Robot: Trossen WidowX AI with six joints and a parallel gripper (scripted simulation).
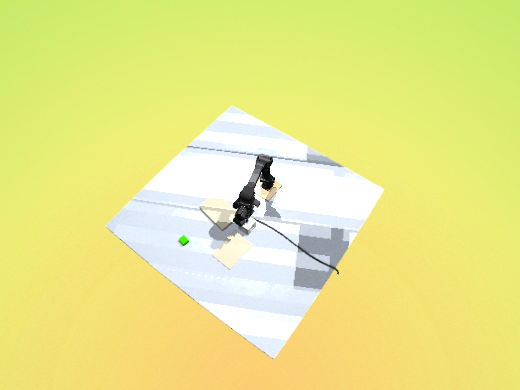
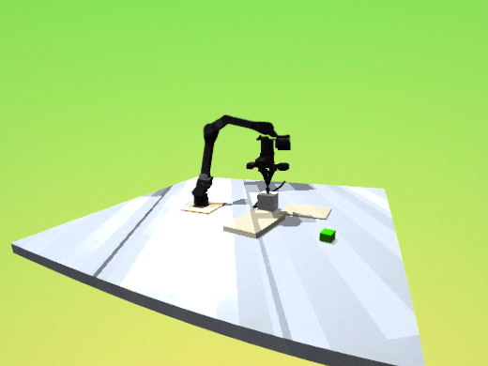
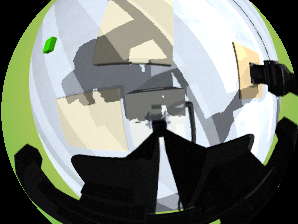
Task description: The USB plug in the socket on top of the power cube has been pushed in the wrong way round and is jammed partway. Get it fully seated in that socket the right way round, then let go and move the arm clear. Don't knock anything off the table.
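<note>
Exterior view, claw (image 2: 267, 189) pinching small dark USB plug (image 2: 267, 191)

Around the power cube (image 2: 267, 202) two beige boards (image 2: 253, 221) lie flat, and a green cube (image 2: 327, 235) stands well apart; above them is free room.
</note>
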